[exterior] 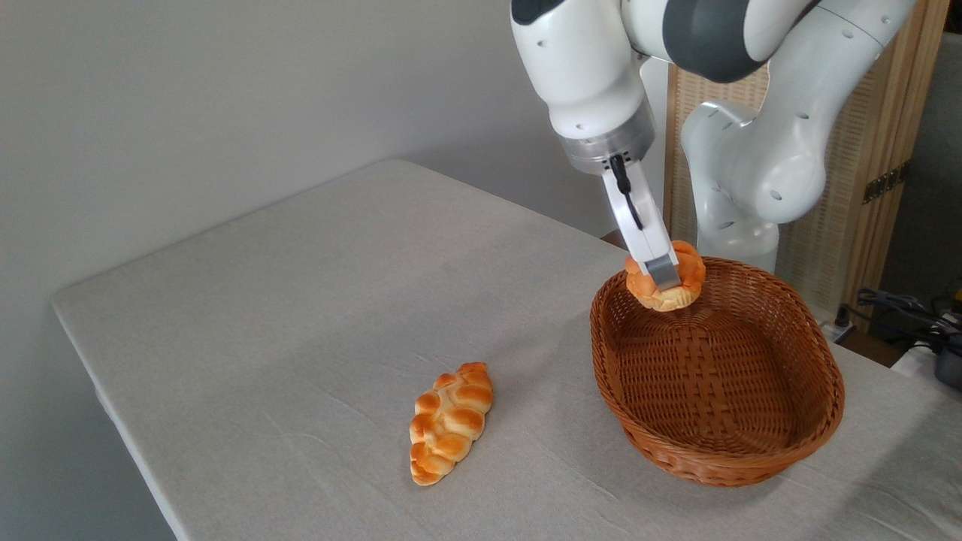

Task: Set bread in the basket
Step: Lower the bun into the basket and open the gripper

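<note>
The bread (688,279), a small round knotted bun with a glossy orange top and paler base, hangs in the air over the far end of the basket (751,462). My gripper (666,279) is shut on the bread, one grey-tipped finger (663,271) crossing its front; the other finger is hidden behind it. The basket is a large oval reddish-brown wicker one with a braided rim, standing on the table at the right, and nothing lies inside it. The bun sits just above the rim's far edge, not touching the basket floor.
A longer braided loaf (451,422) lies on the grey cloth-covered table (301,300), left of the basket. The robot's white arm and base (744,165) rise behind the basket. A wooden screen and cables stand at the far right.
</note>
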Available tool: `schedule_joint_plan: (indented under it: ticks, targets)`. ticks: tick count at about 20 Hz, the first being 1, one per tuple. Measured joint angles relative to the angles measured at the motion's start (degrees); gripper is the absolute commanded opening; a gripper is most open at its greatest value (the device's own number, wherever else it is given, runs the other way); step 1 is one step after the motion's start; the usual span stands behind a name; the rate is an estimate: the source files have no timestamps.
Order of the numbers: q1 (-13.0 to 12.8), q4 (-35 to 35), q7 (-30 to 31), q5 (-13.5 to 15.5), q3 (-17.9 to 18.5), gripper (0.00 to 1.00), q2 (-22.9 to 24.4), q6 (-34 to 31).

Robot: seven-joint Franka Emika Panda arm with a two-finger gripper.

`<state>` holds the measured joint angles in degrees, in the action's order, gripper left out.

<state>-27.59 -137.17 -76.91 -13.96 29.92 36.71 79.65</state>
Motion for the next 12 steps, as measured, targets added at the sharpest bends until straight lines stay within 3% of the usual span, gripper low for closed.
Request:
schedule_joint_plan:
  ticks: [2,3,4,12]
  targets:
    - [-0.3,-0.8,-0.5,0.0,1.3,0.88,0.0,0.0]
    - [-0.6,-1.2,-0.5,0.0,1.7,0.98,0.0,0.0]
    - [-0.7,-1.4,-0.5,0.0,1.8,1.0,0.0,0.0]
    - [-1.1,-1.4,-0.5,0.0,1.8,1.0,0.0,0.1]
